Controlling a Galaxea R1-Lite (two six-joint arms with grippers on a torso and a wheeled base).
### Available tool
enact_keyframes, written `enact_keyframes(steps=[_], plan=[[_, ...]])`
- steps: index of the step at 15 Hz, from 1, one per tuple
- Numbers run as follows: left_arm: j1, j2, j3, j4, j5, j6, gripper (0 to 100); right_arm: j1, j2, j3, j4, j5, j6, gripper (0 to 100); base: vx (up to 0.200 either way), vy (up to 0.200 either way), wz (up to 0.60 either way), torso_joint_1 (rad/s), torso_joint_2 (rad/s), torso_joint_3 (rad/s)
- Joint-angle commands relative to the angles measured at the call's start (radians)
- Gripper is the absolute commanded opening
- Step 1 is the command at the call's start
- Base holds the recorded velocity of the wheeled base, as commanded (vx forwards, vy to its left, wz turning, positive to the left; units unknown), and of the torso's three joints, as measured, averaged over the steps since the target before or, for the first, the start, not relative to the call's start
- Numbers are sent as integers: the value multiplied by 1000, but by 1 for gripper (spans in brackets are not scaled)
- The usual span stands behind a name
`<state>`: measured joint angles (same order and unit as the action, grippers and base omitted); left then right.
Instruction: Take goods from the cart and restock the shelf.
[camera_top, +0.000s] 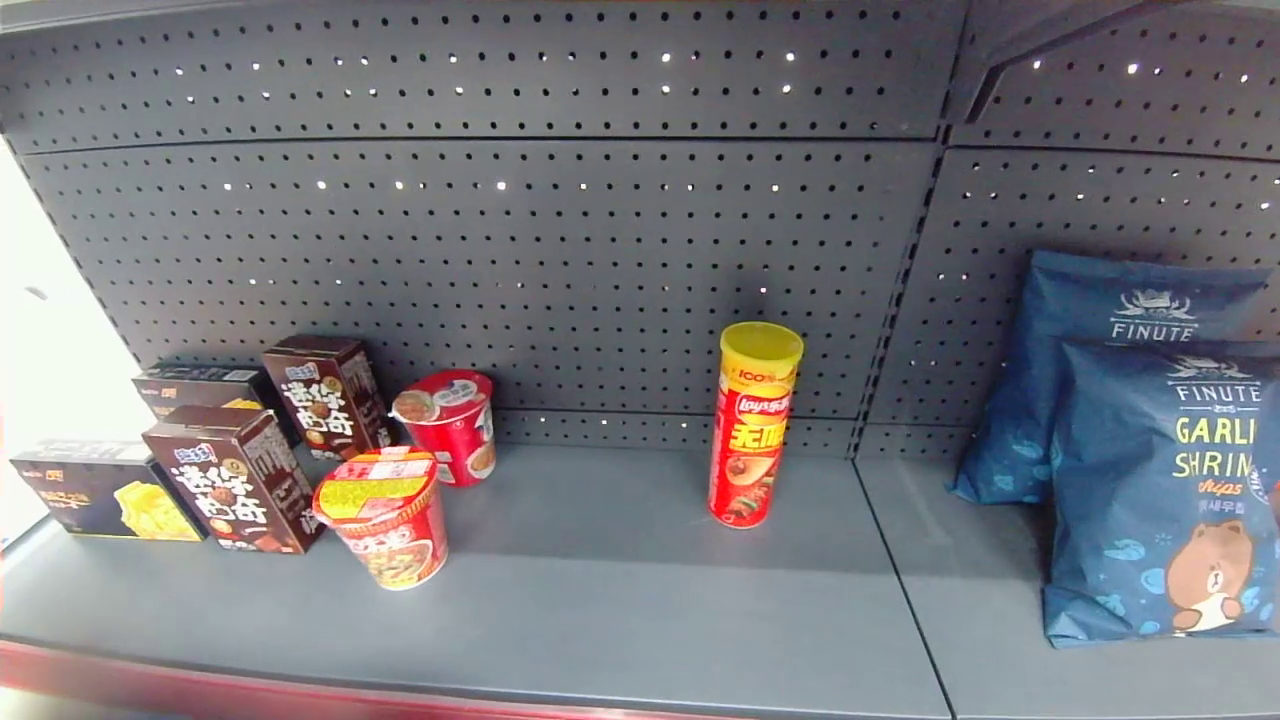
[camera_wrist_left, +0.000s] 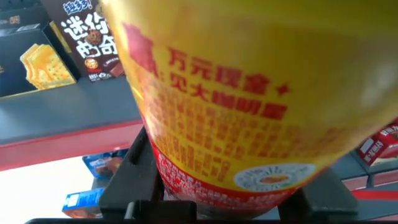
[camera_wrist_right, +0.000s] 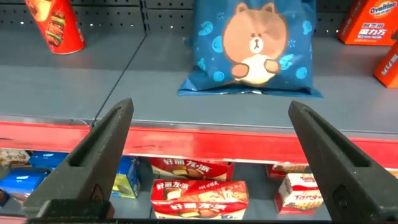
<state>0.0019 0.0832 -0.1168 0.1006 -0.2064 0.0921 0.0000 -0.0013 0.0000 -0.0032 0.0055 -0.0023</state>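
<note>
My left gripper (camera_wrist_left: 230, 183) is shut on a round yellow and red container (camera_wrist_left: 249, 99), which hides most of what lies beyond it. It hangs in front of the grey shelf (camera_wrist_left: 62, 118), near a brown box (camera_wrist_left: 93, 37) and a dark box (camera_wrist_left: 34, 59). My right gripper (camera_wrist_right: 217, 168) is open with nothing between its fingers, level with the shelf's red front edge (camera_wrist_right: 249, 146) and facing a blue bear bag (camera_wrist_right: 252, 46). On the shelf (camera_top: 620, 600) stand a red chip can (camera_top: 752, 425), two cup noodles (camera_top: 385, 515) and brown boxes (camera_top: 235, 475).
Blue snack bags (camera_top: 1160, 480) lean on the pegboard at the right. Dark boxes (camera_top: 105, 490) sit at the far left. Bare shelf lies between the cup noodles and the chip can. Orange boxes (camera_wrist_right: 367, 22) stand further right, and a lower shelf holds red-and-white boxes (camera_wrist_right: 199, 193).
</note>
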Motion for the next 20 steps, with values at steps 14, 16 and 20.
enact_keyframes(steps=[14, 16, 20], plan=[[9, 0, -50, -2, 47, -25, 0, 146, 503, -408, -1, 208, -99, 100, 0, 0, 0, 0, 0, 0], [7, -2, -60, -2, 50, -25, 0, 206, 593, -411, -15, 231, -113, 100, 0, 0, 0, 0, 0, 0], [16, 9, -83, -2, 87, -20, 0, 462, 866, -428, -291, 258, 122, 100, 0, 0, 0, 0, 0, 0]])
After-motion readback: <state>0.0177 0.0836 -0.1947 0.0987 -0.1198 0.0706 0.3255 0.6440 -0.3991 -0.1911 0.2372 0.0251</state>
